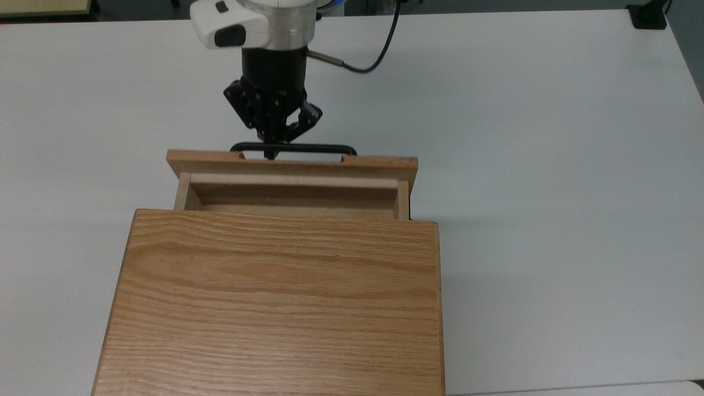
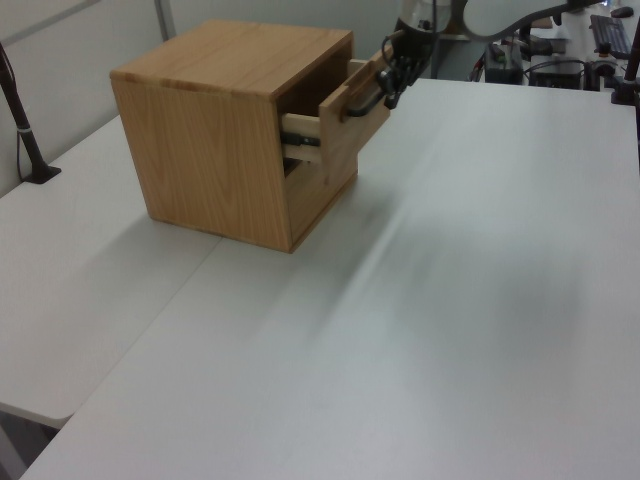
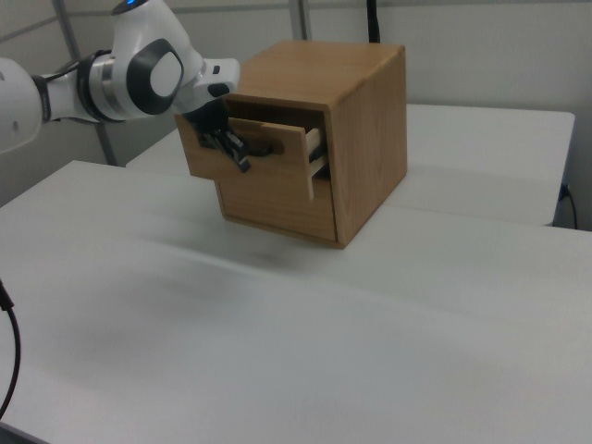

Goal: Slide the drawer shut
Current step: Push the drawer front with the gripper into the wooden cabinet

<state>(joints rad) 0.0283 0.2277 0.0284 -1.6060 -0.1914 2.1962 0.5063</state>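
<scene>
The drawer (image 1: 291, 164) is a light wooden box with a wider front panel and a black bar handle (image 1: 313, 147). It sticks a short way out of the oak cabinet (image 1: 280, 297). My gripper (image 1: 269, 154) points down at the handle's left part in the top view. Its fingers are shut together, and their tips reach past the bar to the front panel. In the left view the gripper (image 2: 391, 87) rests against the drawer front (image 2: 345, 135). In the right view the gripper (image 3: 239, 159) is at the drawer front (image 3: 273, 157).
The cabinet stands on a white table (image 1: 550, 165). A black cable (image 1: 379, 52) trails from the arm's wrist. A black clamp (image 1: 649, 16) sits at the table's far right corner in the top view. A black post (image 2: 25, 135) stands at the left view's left.
</scene>
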